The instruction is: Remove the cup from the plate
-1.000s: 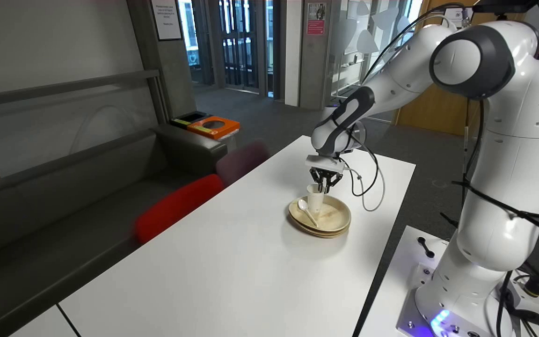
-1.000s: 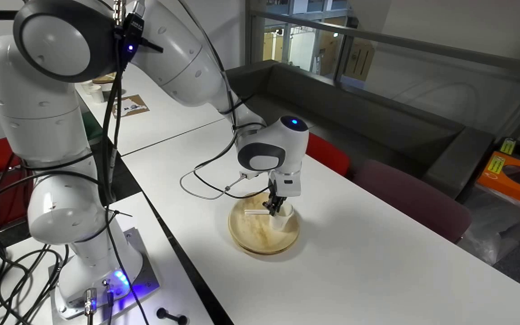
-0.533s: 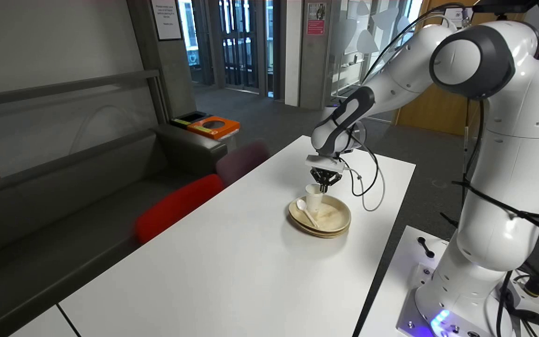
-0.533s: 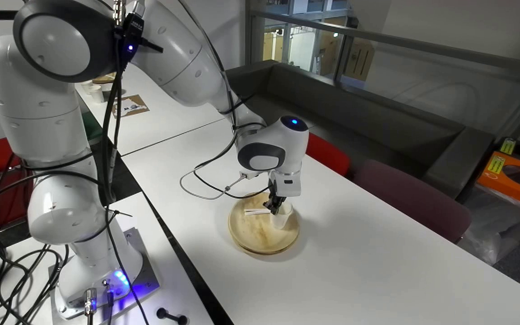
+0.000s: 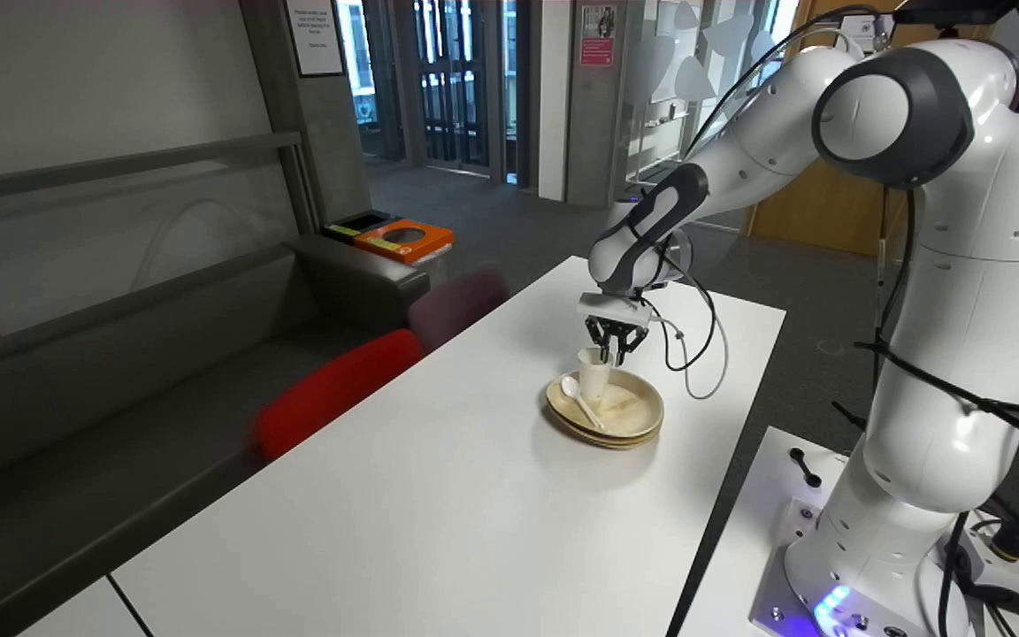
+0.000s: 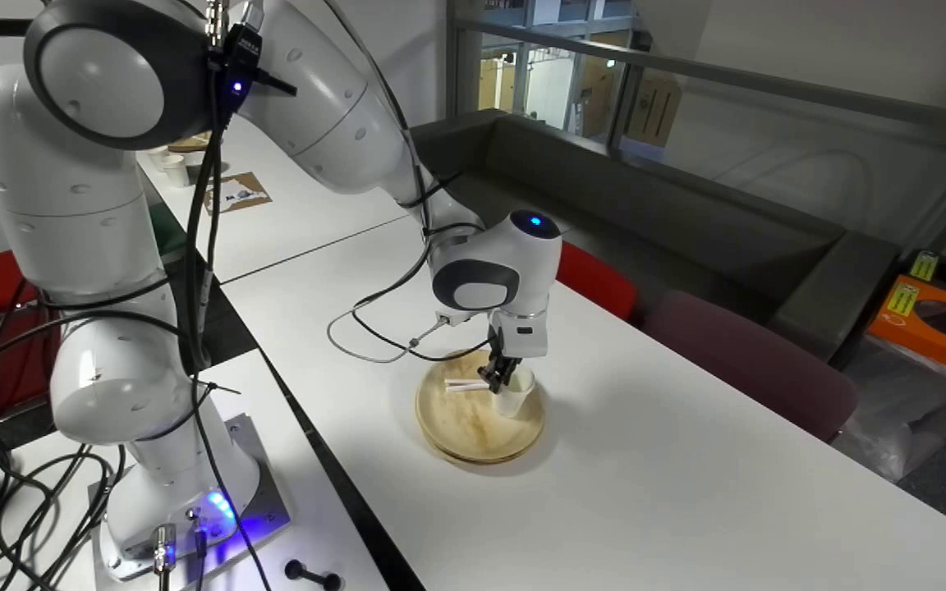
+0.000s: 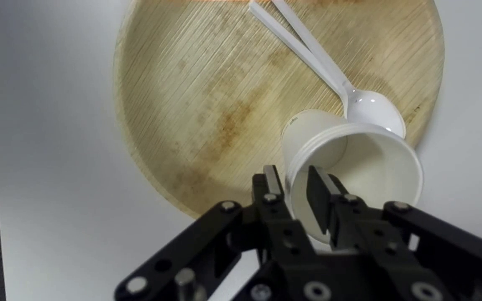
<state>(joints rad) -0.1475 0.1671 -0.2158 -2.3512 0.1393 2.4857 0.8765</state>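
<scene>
The cream-white cup (image 5: 593,379) stands on the tan plate (image 5: 639,409) near its far side. The cup (image 6: 512,400) and plate (image 6: 473,433) also show in the other exterior picture. In the wrist view, my gripper (image 7: 293,169) is partly open. One finger is inside the cup (image 7: 377,175) and the other is outside it, over the plate (image 7: 207,96). The cup's near wall lies between the fingers, with gaps visible on both sides. Two white plastic spoons (image 7: 375,110) lie on the plate against the cup, handles spread slightly.
The plate rests on at least one more like it, on a long white table (image 5: 439,495). Cables (image 6: 374,328) loop from the wrist close above the table. A red chair (image 5: 341,389) and a purple chair (image 5: 461,305) stand along the far edge.
My fingers closed at the cup's rim about half a second ago and are apart again now. The cup has shifted slightly to the left in an exterior view. The spoon handles have spread a little.
</scene>
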